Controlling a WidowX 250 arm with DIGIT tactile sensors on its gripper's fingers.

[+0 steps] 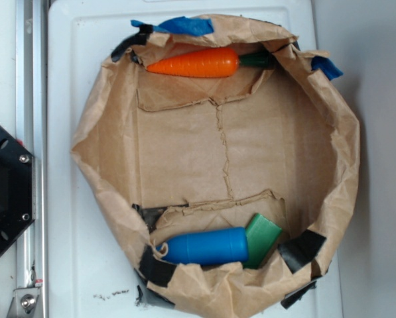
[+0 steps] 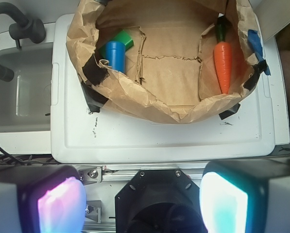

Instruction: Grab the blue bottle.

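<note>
gripper (image 2: 132, 201) jaws spread wide, empty, outside crumpled paper bag (image 1: 337, 132); smooth blue bottle (image 1: 207, 246) lies against near wall, touching green block (image 1: 264, 237).

Desk: white plastic top (image 1: 85, 265) with a raised rim, small dark specks on it near the bag's taped corner.
Paper bag (image 1: 204, 172): crumpled brown, opened wide, lying directly on the desk, patched with black tape (image 1: 302, 248) and blue tape scraps (image 1: 184, 25).
Sink (image 2: 18, 92): beside the desk, on the side away from the bag's carrot end.

My hand (image 2: 142, 204) hangs open, fingers (image 2: 59, 204) spread wide apart and holding nothing, above the surface's near edge.
</note>
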